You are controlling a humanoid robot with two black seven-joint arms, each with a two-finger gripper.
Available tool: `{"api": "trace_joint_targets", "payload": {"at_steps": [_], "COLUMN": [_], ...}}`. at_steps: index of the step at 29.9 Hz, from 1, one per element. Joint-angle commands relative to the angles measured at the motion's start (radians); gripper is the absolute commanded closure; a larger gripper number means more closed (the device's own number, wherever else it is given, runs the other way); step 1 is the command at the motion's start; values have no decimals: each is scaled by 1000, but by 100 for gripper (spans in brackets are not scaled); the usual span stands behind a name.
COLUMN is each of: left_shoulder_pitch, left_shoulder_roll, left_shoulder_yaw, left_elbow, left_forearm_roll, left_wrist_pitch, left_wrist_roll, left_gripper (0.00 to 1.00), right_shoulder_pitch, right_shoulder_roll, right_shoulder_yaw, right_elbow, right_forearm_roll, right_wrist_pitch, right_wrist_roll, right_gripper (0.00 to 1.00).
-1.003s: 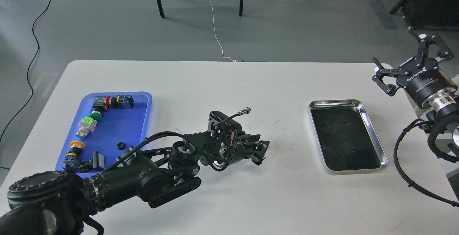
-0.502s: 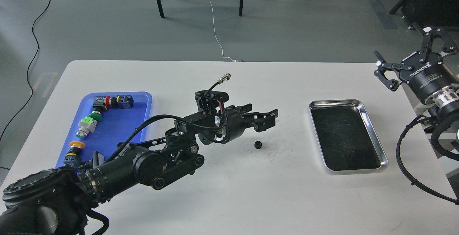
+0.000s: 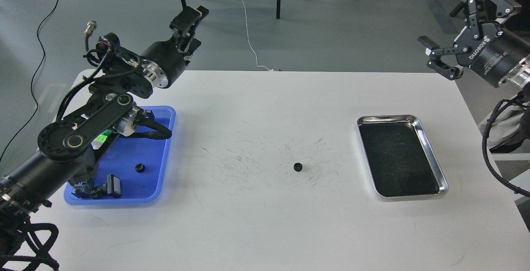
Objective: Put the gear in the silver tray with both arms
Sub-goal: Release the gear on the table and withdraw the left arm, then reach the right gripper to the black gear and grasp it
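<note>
We see a small black gear (image 3: 297, 166) lying alone on the white table (image 3: 265, 221), near its middle, well apart from the silver tray (image 3: 430, 152) at its 3 o'clock. At 9 o'clock a blue tray (image 3: 161, 180) holds a second small gear (image 3: 140, 167) and push-button switches (image 3: 99, 188). Our left gripper (image 3: 188, 19) hangs raised above the table's far left corner; we cannot tell its fingers apart. Our right gripper (image 3: 449, 31) is held high at 2 o'clock, fingers spread wide, holding nothing.

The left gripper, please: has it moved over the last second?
Yes. The left gripper has pulled back from mid-table, up and left past the blue tray, leaving the gear on the table.
</note>
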Motion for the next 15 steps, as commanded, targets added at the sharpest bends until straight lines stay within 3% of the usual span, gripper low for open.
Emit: {"api": "trace_joint_targets", "payload": {"at_steps": [1,7,15], "left_shoulder_pitch": [42,91,108], "left_shoulder_roll": [78,114,114], "left_shoulder_yaw": [-66,-79,-85], "left_elbow": [0,-3,-61], "left_forearm_roll": [-155,-209,-203], "left_wrist_pitch": [20,31,83], "left_wrist_roll": [0,-3,-1], "left_gripper": [1,1,1], "right_shoulder_pitch": [256,632,836], "right_shoulder_roll": [4,105,327], "right_shoulder_yaw": [-289,-768,-1161], "right_elbow": [0,12,41], "right_forearm_roll": [-70,-183,-522], "right_wrist_pitch": [-35,-38,-47], "right_wrist_roll": [-7,-20,-30], "right_gripper": [1,1,1]}}
